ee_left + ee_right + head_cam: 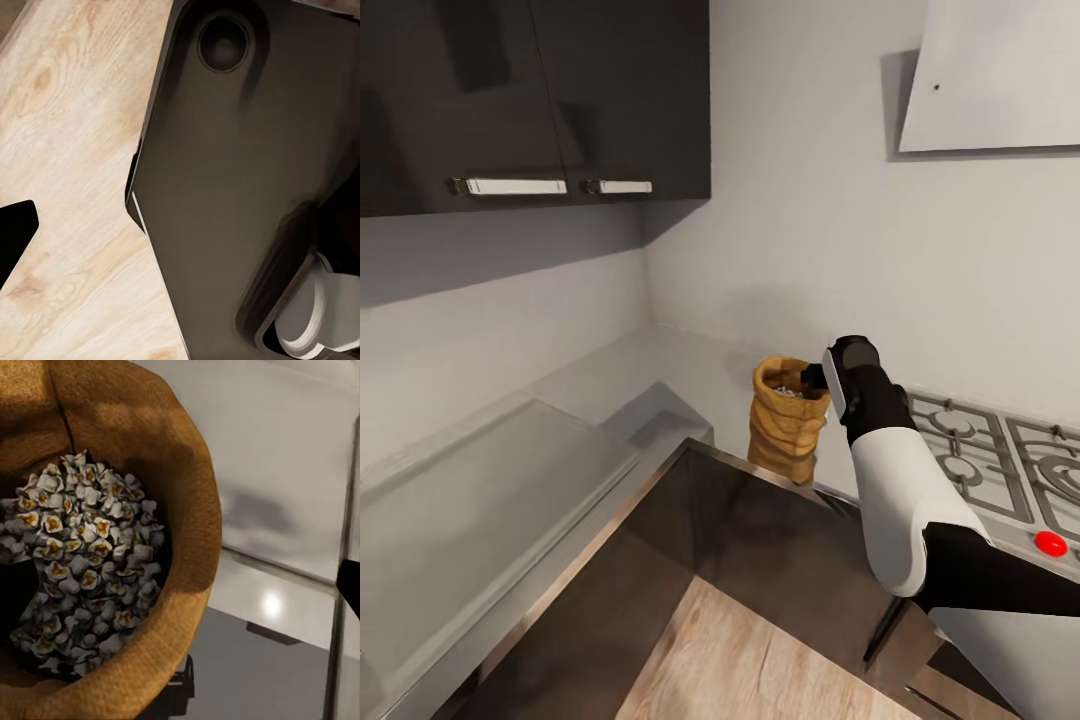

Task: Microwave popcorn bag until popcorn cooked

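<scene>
Popcorn bag (789, 420) stands upright on the light-grey worktop (690, 360), near the front edge and just beside the gas hob (1000, 455), above the dark glossy fronts of the base cabinets. The right gripper (815, 378) sits at the bag's rolled rim on the hob side, right arm (900, 480) reaching in from that side; whether its jaws are apart or pinching the rim cannot be told, the fingertips are hidden behind the wrist housing. Right wrist view looks straight down into the open mouth: popcorn (75, 562) fills the bag as pale, partly yellow-centred bits, well below the rim (191, 510). Handling judgement: paper sack, light, soft and crushable, wrinkled folds will give under squeeze, so a hard pinch on the body would likely collapse it and tip it (contents are loose, open top, spill risk if tilted). Best hold looks like the rolled rim, thicker and stiffer, one finger inside and one outside, kept upright during the carry. Left wrist view shows wood-grain floor (67, 172) and dark robot body (247, 187); left jaws' state cannot be told.
</scene>
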Controlling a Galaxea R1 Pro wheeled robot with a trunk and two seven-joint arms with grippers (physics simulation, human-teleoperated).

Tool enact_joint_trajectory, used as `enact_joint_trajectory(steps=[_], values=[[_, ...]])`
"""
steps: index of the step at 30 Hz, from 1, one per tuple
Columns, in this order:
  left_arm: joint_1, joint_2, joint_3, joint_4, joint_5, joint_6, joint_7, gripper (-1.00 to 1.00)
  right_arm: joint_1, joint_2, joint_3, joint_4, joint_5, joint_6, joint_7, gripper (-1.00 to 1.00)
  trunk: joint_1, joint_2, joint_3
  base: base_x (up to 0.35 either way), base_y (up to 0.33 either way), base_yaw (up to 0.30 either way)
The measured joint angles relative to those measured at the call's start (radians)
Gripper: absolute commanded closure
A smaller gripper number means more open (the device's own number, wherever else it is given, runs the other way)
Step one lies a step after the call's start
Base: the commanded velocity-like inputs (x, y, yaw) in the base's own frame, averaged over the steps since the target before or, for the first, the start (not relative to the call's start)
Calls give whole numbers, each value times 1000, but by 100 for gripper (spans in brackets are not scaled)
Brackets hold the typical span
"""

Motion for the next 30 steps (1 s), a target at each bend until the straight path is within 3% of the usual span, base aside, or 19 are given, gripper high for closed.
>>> enact_joint_trajectory(steps=[20, 26, 30], values=[[0, 0, -1, 1, 0, 0, 0, -100, 1, 0, -10, 15, 0, -16, -6, -100, 0, 0, 0, 33, 0, 0], [0, 0, -1, 1, 0, 0, 0, -100, 2, 0, -47, 18, -2, -15, -7, -100, 0, 0, 0, 0, 0, 0], [0, -1, -1, 1, 0, 0, 0, -100, 2, 0, -51, 21, -2, -15, -7, -100, 0, 0, 0, 0, 0, 0]])
